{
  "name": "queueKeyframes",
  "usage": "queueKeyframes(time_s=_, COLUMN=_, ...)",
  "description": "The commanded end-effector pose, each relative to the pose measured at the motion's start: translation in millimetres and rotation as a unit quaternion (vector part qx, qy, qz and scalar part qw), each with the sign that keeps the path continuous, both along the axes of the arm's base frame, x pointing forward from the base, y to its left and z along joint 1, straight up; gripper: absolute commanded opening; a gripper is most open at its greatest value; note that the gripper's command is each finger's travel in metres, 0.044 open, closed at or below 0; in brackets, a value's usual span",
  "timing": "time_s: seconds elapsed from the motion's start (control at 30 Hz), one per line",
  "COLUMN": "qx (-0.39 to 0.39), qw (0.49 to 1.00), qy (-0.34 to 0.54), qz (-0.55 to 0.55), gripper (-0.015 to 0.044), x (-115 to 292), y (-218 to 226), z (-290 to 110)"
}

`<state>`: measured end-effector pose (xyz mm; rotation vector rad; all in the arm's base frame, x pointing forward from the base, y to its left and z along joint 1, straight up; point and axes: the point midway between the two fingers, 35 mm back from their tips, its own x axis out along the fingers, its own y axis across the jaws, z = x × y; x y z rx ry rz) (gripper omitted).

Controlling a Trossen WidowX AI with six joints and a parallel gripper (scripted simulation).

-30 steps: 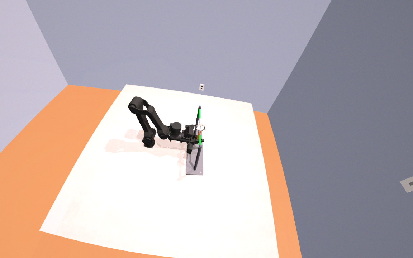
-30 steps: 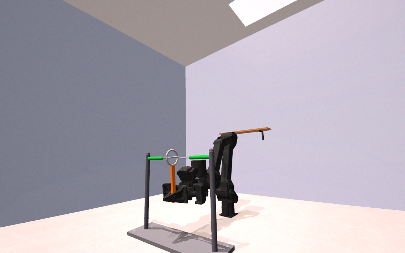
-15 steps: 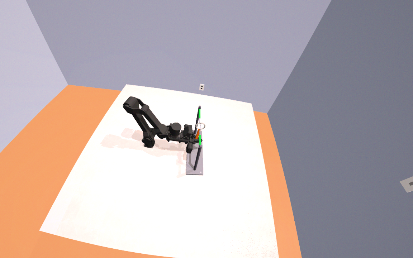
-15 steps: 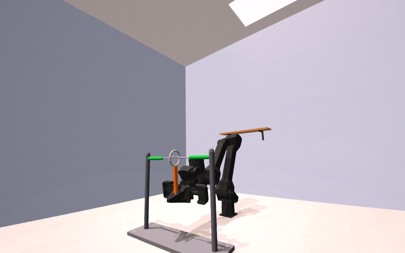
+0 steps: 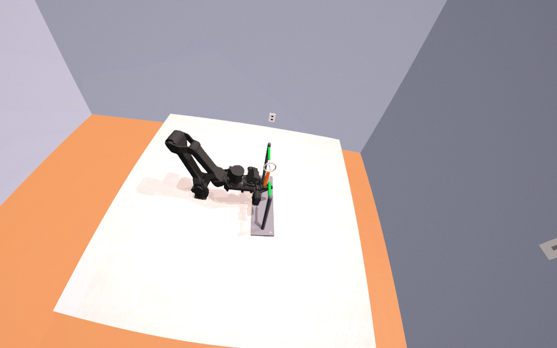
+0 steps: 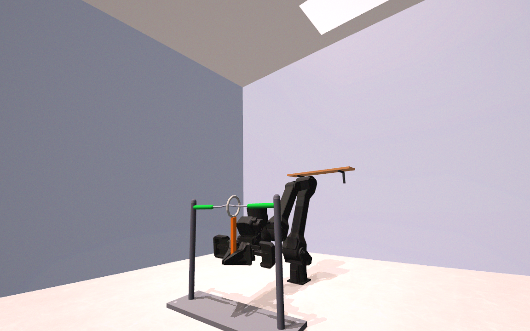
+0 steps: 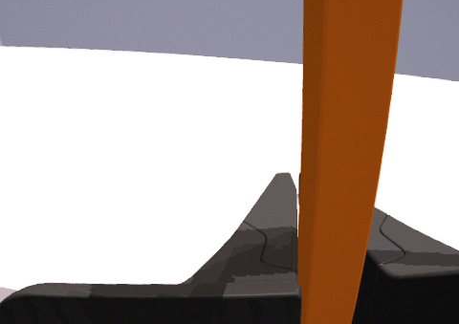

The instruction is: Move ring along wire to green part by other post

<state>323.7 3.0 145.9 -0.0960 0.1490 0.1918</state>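
The ring (image 5: 275, 166) (image 6: 227, 207) is upright around the thin grey wire (image 6: 244, 206), between the two green parts. The wire passes through it near mid-height; whether they touch is too small to tell. The orange handle (image 5: 266, 178) (image 6: 233, 234) (image 7: 351, 123) points down from the ring. My gripper (image 5: 267, 187) (image 6: 233, 253) (image 7: 294, 186) is shut on the handle's lower part, below the wire. One green part (image 5: 270, 188) (image 6: 204, 207) is left of the ring in the exterior view, the other green part (image 5: 269, 153) (image 6: 261, 205) right of it.
One post (image 5: 266, 214) (image 6: 192, 255) stands at the left end of the base (image 5: 257, 232) (image 6: 184, 303) in the exterior view. The other post (image 5: 266, 162) (image 6: 279, 267) stands at the right end, in front of part of the arm. A shelf (image 6: 320, 171) is on the wall behind.
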Motion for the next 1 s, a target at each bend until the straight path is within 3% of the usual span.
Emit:
queueKeyframes(time_s=0.0, qx=-0.001, qw=1.000, qy=-0.003, qz=0.000, gripper=-0.0150, x=-1.1, y=4.1, z=1.0)
queueKeyframes(time_s=0.97, qx=0.031, qw=0.998, qy=0.041, qz=-0.044, gripper=-0.0150, x=-17.0, y=39.3, z=0.5)
